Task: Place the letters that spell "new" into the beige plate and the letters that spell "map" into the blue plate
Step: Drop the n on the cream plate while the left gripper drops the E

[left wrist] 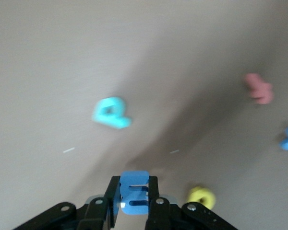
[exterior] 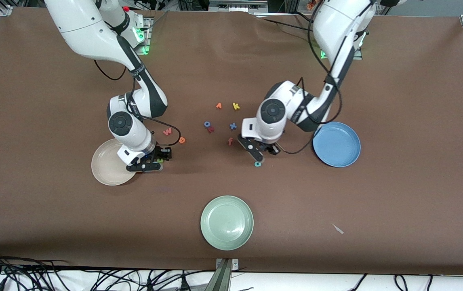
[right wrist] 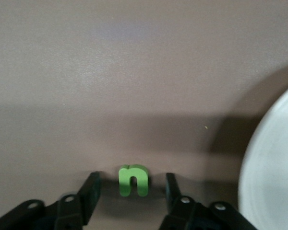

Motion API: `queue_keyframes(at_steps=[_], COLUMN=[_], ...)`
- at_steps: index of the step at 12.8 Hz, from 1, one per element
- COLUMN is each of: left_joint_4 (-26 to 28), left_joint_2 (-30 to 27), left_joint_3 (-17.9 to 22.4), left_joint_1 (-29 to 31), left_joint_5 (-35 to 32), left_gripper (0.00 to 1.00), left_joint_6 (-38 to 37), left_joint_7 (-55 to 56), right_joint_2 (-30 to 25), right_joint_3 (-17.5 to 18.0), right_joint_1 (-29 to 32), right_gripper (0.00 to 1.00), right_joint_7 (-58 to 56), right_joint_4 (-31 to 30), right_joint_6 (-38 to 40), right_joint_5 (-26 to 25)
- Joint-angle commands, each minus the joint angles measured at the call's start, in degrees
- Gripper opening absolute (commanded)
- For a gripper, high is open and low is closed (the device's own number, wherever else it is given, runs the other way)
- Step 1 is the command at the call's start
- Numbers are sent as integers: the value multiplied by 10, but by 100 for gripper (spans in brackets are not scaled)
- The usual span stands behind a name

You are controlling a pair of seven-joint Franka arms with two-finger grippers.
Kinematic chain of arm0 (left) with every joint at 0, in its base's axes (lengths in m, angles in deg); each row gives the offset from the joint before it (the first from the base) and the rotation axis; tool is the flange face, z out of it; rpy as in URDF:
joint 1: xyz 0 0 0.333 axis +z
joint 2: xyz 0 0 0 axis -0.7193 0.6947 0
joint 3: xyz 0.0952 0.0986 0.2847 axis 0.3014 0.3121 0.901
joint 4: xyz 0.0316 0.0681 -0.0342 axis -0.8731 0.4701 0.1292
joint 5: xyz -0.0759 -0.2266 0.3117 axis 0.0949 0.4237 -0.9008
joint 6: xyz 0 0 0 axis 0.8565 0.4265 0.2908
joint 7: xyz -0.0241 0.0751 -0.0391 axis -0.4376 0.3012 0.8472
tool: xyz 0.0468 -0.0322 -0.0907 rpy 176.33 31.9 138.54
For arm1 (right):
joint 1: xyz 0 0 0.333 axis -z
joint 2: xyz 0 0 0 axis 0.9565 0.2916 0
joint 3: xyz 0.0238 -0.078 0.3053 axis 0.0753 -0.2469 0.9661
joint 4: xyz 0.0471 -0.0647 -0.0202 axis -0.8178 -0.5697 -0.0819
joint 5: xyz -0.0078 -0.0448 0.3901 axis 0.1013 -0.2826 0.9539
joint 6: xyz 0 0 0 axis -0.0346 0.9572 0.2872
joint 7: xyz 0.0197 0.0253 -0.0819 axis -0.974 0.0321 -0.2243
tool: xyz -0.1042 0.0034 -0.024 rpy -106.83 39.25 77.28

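Front view shows a brown table with two white robot arms reaching down among tiny foam letters.

The left gripper [exterior: 260, 155] sits low over the table between the letter cluster and the blue plate [exterior: 336, 144]. Its wrist view shows the fingers clamped on the periwinkle-blue m [left wrist: 134, 191], pinched across its side edges. The teal p [exterior: 257, 164] lies on the table just beside that gripper, nearer the front camera. A yellow letter [left wrist: 201, 196] lies close by in the left wrist view; I cannot tell whether it is the a.

The right gripper [exterior: 150, 161] is down at the table beside the beige plate [exterior: 108, 163]. Its wrist view shows the green n [right wrist: 133, 180] lying flat between the two fingers with gaps on both sides, so nothing is grasped yet. The pinkish-red w [exterior: 167, 131] and the orange e [exterior: 182, 140] lie near that gripper, farther from the front camera.

The letters look very light, soft and slightly springy. They will likely compress rather than break, and could flip or skid if nudged. A pinch across the two side edges, centred on the body, seems safest.

All three plates appear empty: the beige one, the blue one, and a pale green plate [exterior: 226, 222] nearest the front camera. A yellow k [exterior: 236, 106], a blue x [exterior: 233, 126], a blue o [exterior: 207, 124] and a pinkish-red f [exterior: 230, 141] lie in the middle cluster.
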Motion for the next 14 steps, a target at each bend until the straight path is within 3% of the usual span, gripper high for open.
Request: queue_keyframes(at_steps=[1,4,6,10,14], left_joint_4=[12,12,15,44,129], left_joint_2=[-33,-65,-76,-65,-68], left_joint_3=[-4,3,1,1,-2], left_joint_1=[56,102,149,239,241], left_joint_5=[-13,-13,-14,-39,-38], left_gripper=[0,0,0,0,5], left_joint_6=[-44,-154,-185,-182,-90], left_joint_7=[-4,-6,-9,-56,-46], right_joint_2=[-12,-26,-40,-97,-134], right_joint_3=[2,2,2,-12,-25], right_joint_1=[-2,-2,-1,11,84], right_gripper=[41,20,7,7,8], right_joint_7=[12,6,4,-63,-215], right_joint_4=[-16,-24,-22,-12,-29], right_joint_6=[-7,-4,22,110,160], right_joint_5=[-13,-13,-13,-12,-15])
